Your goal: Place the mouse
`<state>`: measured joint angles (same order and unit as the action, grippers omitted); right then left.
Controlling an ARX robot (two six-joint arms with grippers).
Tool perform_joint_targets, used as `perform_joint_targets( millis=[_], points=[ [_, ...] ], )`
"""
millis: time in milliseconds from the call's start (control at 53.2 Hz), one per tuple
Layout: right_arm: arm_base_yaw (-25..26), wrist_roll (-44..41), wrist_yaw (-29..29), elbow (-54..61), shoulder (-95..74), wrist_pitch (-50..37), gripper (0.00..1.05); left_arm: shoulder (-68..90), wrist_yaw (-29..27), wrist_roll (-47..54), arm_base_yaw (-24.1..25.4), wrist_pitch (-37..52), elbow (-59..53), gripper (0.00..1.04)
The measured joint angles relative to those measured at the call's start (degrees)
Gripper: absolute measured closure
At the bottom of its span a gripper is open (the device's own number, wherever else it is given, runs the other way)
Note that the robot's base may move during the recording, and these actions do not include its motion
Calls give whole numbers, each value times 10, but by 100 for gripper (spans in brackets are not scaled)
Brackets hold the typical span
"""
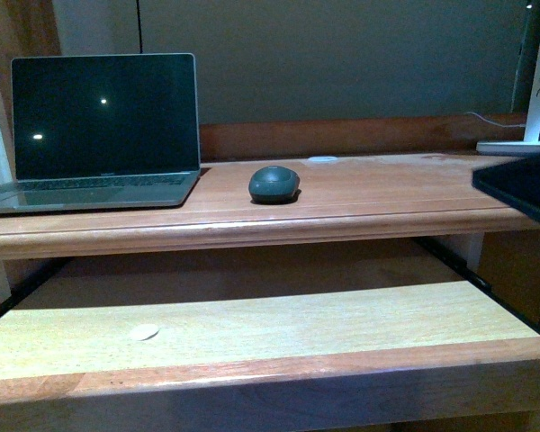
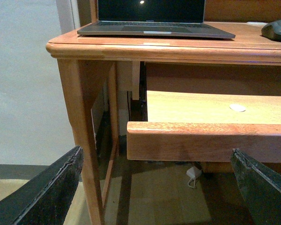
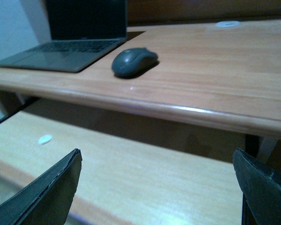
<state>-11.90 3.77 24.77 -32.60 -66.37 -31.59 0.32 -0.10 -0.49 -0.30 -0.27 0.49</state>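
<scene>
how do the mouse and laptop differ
The mouse is a small domed oval; the laptop is far larger, angular, with its lid open. The mouse is dark grey; the laptop is lighter grey with a black screen. Both sit on the desk top.

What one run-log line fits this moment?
mouse: on desk beside laptop | left gripper: open, empty | right gripper: open, empty | shelf: pulled out

Mouse (image 1: 274,184) on desk (image 1: 387,191), right of open laptop (image 1: 103,130); pull-out tray (image 1: 297,328) extended below.
</scene>
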Motion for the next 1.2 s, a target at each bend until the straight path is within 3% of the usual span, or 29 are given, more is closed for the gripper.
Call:
perform_joint_targets(
  millis=[113,263,658,1203],
  points=[
    [42,-41,104,73,17,-2,7,0,0,0,0,0,0,8],
    [34,-115,126,119,14,13,7,0,0,0,0,0,0,8],
    [-76,-197,38,132,-93,-56,7,0,0,0,0,0,0,8],
    [-167,-177,-140,-18,-293,-123,7,0,0,0,0,0,0,8]
  ],
)
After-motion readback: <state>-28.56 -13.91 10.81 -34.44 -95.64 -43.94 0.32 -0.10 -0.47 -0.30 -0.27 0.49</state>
